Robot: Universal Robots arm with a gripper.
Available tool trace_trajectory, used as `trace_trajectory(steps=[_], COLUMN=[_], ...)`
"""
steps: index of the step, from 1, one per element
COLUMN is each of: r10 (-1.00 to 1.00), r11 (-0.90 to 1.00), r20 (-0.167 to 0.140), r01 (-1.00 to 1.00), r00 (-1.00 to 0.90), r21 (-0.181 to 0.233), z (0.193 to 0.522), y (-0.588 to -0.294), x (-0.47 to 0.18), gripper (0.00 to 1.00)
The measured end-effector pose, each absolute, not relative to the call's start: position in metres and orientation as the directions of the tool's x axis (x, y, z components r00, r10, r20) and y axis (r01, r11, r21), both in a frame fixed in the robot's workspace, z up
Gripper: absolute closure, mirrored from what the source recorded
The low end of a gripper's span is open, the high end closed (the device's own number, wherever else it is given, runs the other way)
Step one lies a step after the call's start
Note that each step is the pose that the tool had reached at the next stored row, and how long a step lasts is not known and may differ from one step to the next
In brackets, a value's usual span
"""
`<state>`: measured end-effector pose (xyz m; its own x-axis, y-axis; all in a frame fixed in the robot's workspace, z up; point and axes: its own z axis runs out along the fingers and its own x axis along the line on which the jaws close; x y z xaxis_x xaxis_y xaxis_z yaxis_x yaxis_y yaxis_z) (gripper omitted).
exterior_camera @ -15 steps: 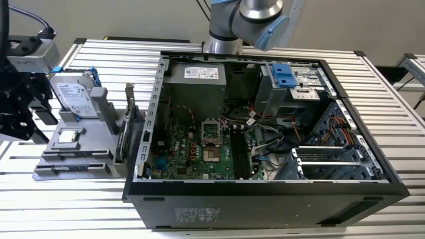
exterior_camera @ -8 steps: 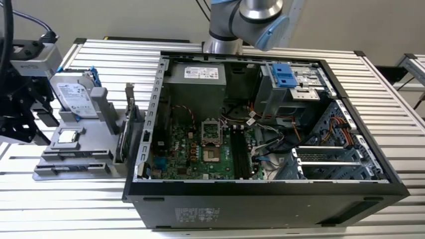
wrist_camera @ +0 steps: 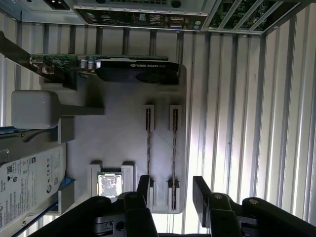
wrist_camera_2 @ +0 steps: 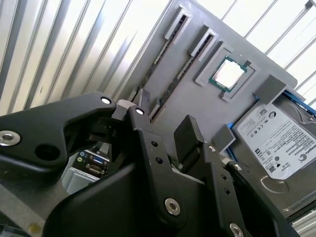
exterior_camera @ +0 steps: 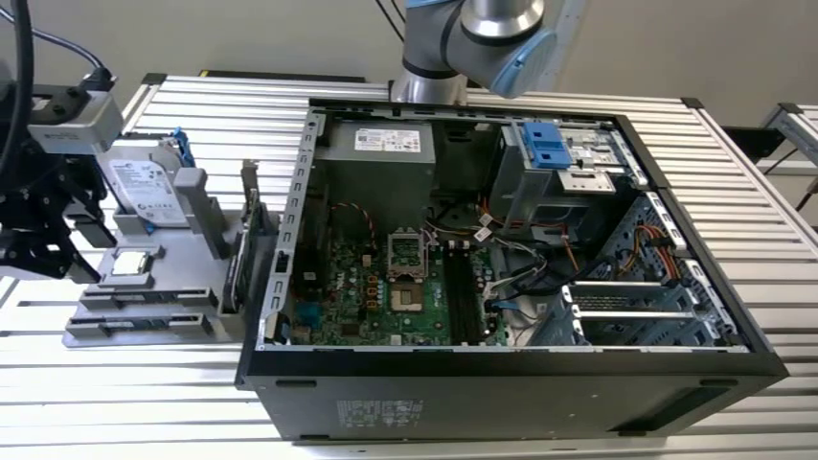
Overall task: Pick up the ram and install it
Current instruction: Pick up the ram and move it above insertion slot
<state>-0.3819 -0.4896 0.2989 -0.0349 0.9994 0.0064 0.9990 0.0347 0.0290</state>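
Note:
In both wrist views the ram (wrist_camera: pixel 174 148) is a thin dark stick standing on edge in a slot of the grey holder (wrist_camera: pixel 118 128). A second such stick (wrist_camera: pixel 148 143) stands in the slot beside it. My gripper (wrist_camera: pixel 173 190) hangs above one end of these slots, open, with its black fingers (wrist_camera: pixel 202 190) apart and nothing between them. The ram runs in line with the gap between the fingers. From the second wrist view the gripper (wrist_camera_2: pixel 165 111) sits over the slot ends and the ram (wrist_camera_2: pixel 190 59) stretches away from it. In the exterior view the gripper (exterior_camera: pixel 52 264) hovers at the holder's (exterior_camera: pixel 192 278) left side.
The holder also carries a silver-labelled hard drive (exterior_camera: pixel 138 182), a processor chip (wrist_camera: pixel 109 185) and an upright graphics card (wrist_camera: pixel 133 69). The open computer case (exterior_camera: pixel 511 364) lies to the exterior view's right, its green motherboard (exterior_camera: pixel 383 287) and dark memory slots (exterior_camera: pixel 458 297) exposed. The table is ribbed metal.

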Motion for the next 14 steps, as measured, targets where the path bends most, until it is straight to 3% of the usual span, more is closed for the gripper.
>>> trace_trajectory(steps=[14], r10=[0.999], r11=[0.037], r20=[0.007], r01=[0.999], r00=[-0.037], r21=[0.022], z=[0.287], y=[-0.49], x=[-0.382], gripper=[0.0])
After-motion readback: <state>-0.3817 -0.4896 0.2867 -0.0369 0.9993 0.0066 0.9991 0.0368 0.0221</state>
